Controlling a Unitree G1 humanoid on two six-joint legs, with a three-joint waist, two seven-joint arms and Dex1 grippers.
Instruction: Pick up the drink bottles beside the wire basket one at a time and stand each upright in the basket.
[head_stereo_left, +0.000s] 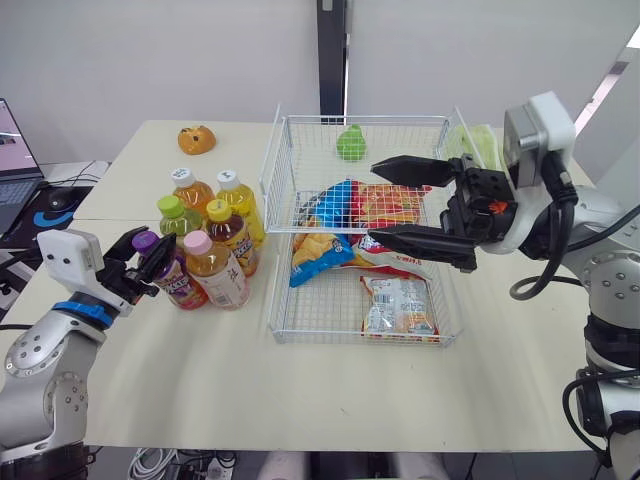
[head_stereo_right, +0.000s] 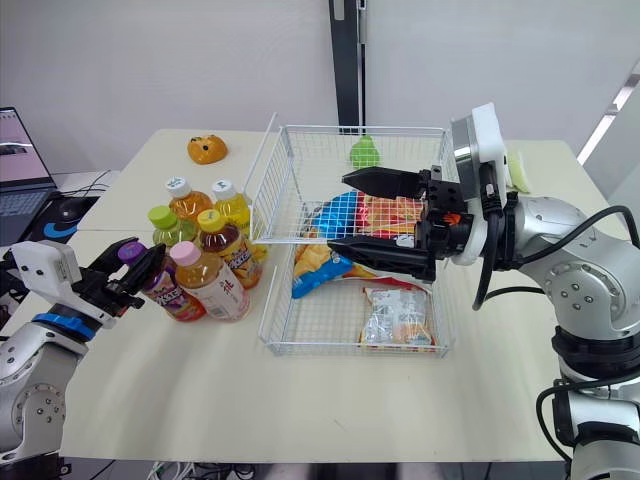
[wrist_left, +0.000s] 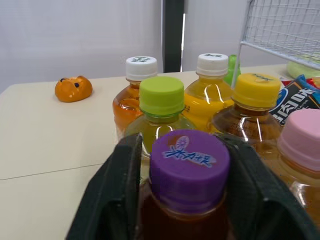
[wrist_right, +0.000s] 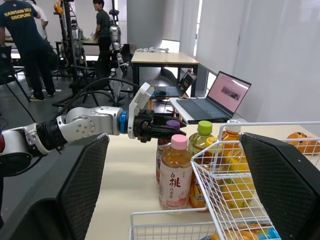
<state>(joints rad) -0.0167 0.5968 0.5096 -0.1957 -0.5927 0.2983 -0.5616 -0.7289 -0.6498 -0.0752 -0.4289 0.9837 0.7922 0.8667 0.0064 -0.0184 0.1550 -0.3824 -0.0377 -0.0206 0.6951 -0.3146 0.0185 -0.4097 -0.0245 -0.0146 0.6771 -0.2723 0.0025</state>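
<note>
Between the jaws of the left gripper (head_stereo_left: 148, 250) sits the cap of the purple-capped bottle (wrist_left: 189, 162). The jaws are nearly closed around the cap and seem to press it on both sides, though the contact itself is hard to confirm. The bottle is on the worktop (head_stereo_left: 300, 390), outside the wire basket (head_stereo_left: 355, 339).

Just past the jaws stand the green-capped bottle (head_stereo_left: 175, 215) and the yellow-capped bottle (head_stereo_left: 228, 230), with two white-capped bottles (head_stereo_left: 190, 190) farther on. The pink-capped bottle (head_stereo_left: 215, 270) is just beside the outer face of the jaw on the basket side. All six bottles are clustered together, upright or nearly so.

The right gripper (head_stereo_left: 374, 200) hovers over the basket with its jaws spread wide and holding nothing. Snack bags (head_stereo_left: 400, 305) lie on the basket floor beneath the jaws. The bottle cluster stands ahead of their tips, beyond the basket wall.
</note>
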